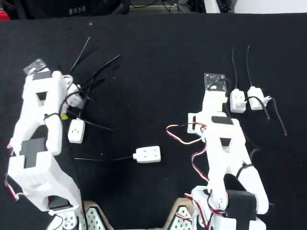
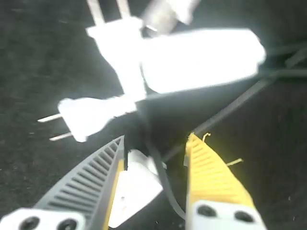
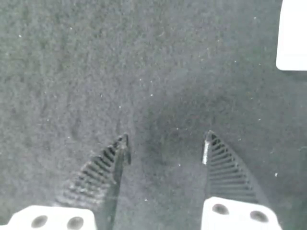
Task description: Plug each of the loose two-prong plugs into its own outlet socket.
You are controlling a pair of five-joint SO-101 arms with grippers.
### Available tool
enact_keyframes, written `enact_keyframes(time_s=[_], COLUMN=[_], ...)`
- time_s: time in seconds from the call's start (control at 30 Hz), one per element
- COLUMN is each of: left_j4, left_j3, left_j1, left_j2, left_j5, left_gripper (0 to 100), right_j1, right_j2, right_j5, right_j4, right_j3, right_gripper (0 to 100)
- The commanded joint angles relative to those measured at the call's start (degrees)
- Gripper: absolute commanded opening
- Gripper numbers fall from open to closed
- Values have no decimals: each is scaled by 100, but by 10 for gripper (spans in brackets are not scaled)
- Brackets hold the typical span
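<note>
Left gripper has its fingers spread with a black cord running between them, just short of the white outlet block. One two-prong plug lies just beside that block. Right gripper is spread wide too, over bare black table, well away from the block.

We see the left arm above tangled plugs and black cords; one white socket lies beside it, a socket strip on the worktop toward the right arm.
</note>
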Motion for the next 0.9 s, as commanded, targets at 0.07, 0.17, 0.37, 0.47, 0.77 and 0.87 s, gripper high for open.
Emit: enact_keyframes(time_s=[0.07, 0.17, 0.37, 0.47, 0.77, 0.87], left_j4=[-62, -185, -378, -378, -237, 193], left_j3=[-330, -286, -180, -224, -321, -629], left_j1=[-277, -251, 31, 163, 207, 207], left_j2=[-26, 0, -53, -53, -62, -18], left_j5=[79, 79, 79, 79, 88, -35], left_gripper=[211, 209, 166, 24, 40, 120], right_j1=[88, 88, 88, 88, 97, 97], right_j2=[-242, -242, -242, -242, -242, -242], right_j5=[-35, -35, -35, -35, -35, -35], right_j4=[70, 70, 70, 70, 70, 79], right_j3=[-295, -295, -295, -295, -295, -295], right_gripper=[234, 234, 234, 234, 234, 234])
